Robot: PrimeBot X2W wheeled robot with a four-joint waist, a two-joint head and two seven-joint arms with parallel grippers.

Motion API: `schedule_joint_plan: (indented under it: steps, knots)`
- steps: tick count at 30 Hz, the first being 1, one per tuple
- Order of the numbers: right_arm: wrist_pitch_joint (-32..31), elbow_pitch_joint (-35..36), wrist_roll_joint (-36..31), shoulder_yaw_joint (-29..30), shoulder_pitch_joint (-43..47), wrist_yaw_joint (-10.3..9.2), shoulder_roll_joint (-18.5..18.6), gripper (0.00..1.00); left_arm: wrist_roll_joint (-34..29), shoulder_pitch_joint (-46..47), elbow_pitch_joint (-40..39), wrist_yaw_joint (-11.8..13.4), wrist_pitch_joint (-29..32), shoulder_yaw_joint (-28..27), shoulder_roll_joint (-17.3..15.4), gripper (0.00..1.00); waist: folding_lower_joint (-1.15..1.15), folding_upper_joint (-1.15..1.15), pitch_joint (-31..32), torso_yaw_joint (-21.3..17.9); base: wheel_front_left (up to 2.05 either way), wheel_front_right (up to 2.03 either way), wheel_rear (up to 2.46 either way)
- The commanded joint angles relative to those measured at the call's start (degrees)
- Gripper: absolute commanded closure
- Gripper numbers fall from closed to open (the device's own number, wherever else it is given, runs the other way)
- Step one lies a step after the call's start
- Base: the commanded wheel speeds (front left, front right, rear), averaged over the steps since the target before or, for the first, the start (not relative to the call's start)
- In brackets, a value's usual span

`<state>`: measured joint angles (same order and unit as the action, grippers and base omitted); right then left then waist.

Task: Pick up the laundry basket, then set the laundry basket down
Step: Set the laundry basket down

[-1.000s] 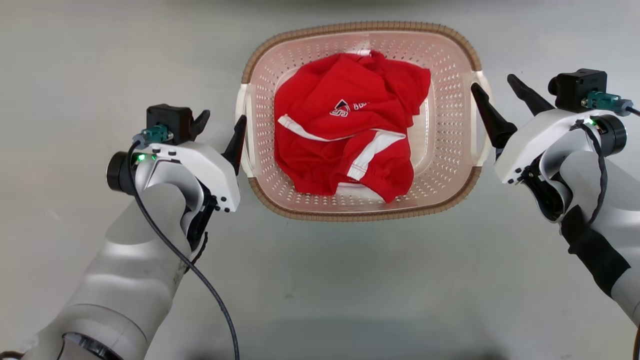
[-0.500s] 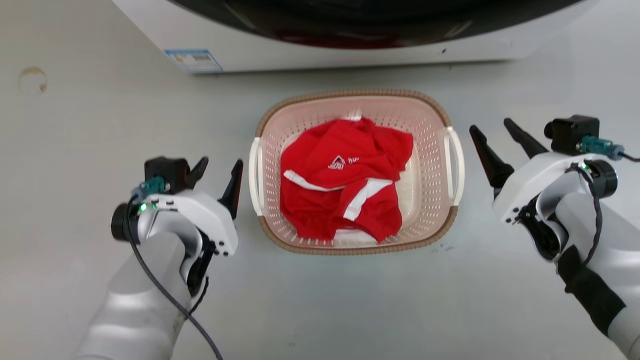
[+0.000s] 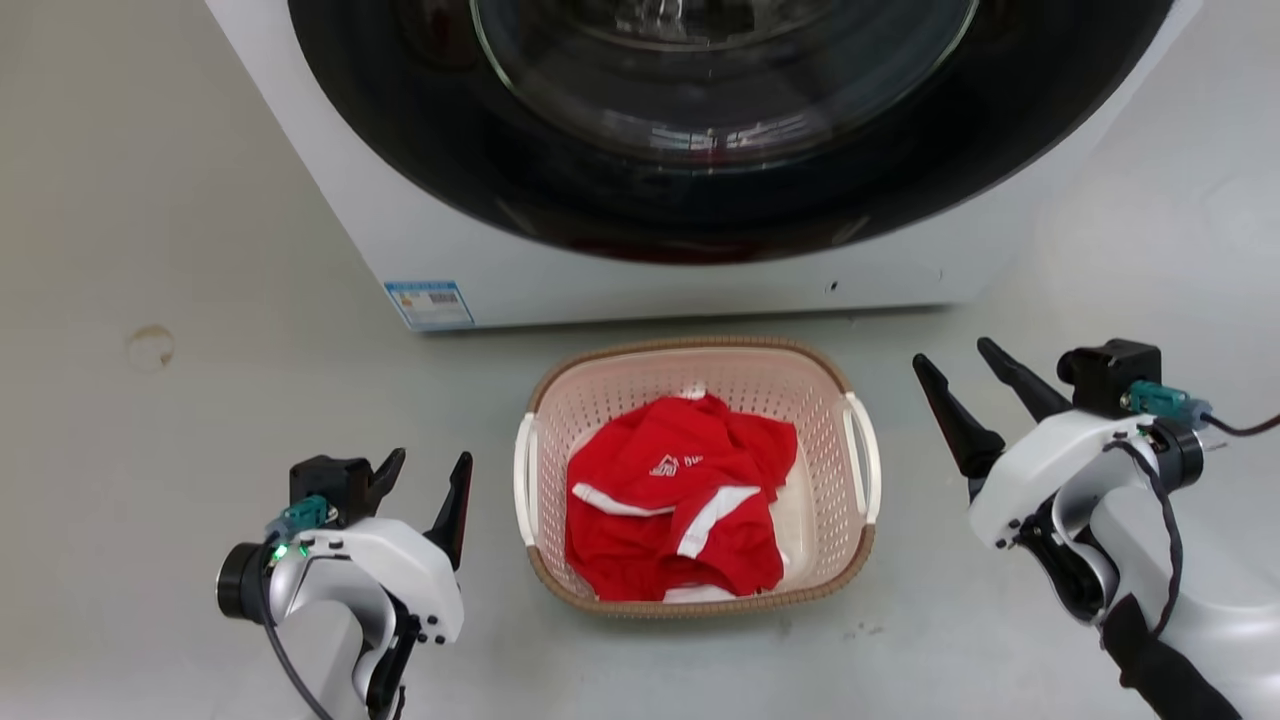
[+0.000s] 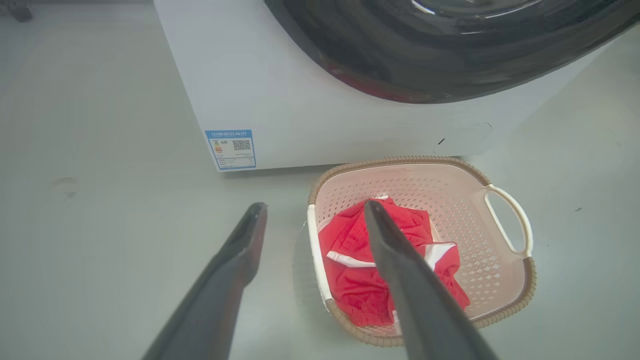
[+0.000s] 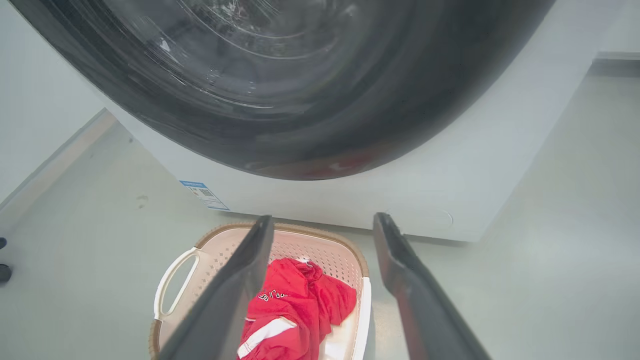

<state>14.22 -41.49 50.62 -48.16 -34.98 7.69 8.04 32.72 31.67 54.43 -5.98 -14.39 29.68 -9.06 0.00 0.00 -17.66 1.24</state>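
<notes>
The laundry basket (image 3: pixel 690 344) stands on the grey floor (image 3: pixel 200 430), just in front of the base of a white washing machine (image 3: pixel 560 270) and roughly below its dark round door (image 3: pixel 720 120). The basket is pale pink perforated plastic with a brown woven-look rim and a white handle on each short side, the left handle (image 3: pixel 521 480) and the right handle (image 3: pixel 866 460). Inside it lies a crumpled red garment (image 3: pixel 670 500) with white stripes and a small white logo. The garment covers most of the bottom and is heaped toward the near wall, while a strip of pale bottom shows along the right wall. The left pincer (image 3: pixel 430 462) hovers beside the left handle, apart from it, its two dark fingers spread and holding nothing. The right pincer (image 3: pixel 952 355) hovers off the basket's right side, a little farther from the right handle, its fingers likewise parted and empty. In the left wrist view one finger crosses in front of the garment and the other lies over bare floor. In the right wrist view one finger crosses the basket's rim and the other lies over the floor beside it. A blue-and-white label (image 3: pixel 430 303) sits at the lower left corner of the machine's front. A faint round mark (image 3: pixel 150 347) shows on the floor to the machine's left.
</notes>
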Motion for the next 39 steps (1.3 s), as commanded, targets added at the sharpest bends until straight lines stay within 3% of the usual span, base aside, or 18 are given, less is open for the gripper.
schedule_joint_plan:
  steps: [1,13,23,31,39]
  knots:
    - [0.8,1.8,-1.0,0.3,1.9,-0.2,0.8,0.0,-0.9,-1.1,-1.9,0.3,-0.6,-2.4,-2.0,0.0,0.0,0.0,3.5,-0.2,0.0,0.0,0.0]
    - [0.8,11.7,-6.7,6.3,10.5,-0.2,4.0,0.0,-7.3,-13.1,-15.7,1.7,-0.6,-9.6,-4.2,0.0,0.0,0.0,13.7,0.0,0.0,0.0,0.0]
    - [0.8,18.6,-10.2,13.8,20.2,-0.2,7.5,0.0,-8.1,-23.0,-26.0,3.8,-0.3,-12.7,-5.6,0.0,0.0,0.0,19.0,0.9,0.0,0.0,0.0]
    - [0.8,21.2,-11.3,20.8,26.5,-0.2,8.1,0.0,-5.1,-29.6,-37.0,9.1,5.4,-15.7,-6.5,0.0,0.0,0.0,19.8,1.3,0.0,0.0,0.0]
    - [0.8,22.8,-12.1,27.1,31.6,-0.2,7.2,0.0,-4.9,-37.4,-51.1,16.9,14.5,-17.5,-8.6,0.0,0.0,0.0,19.8,1.5,0.0,0.0,0.0]
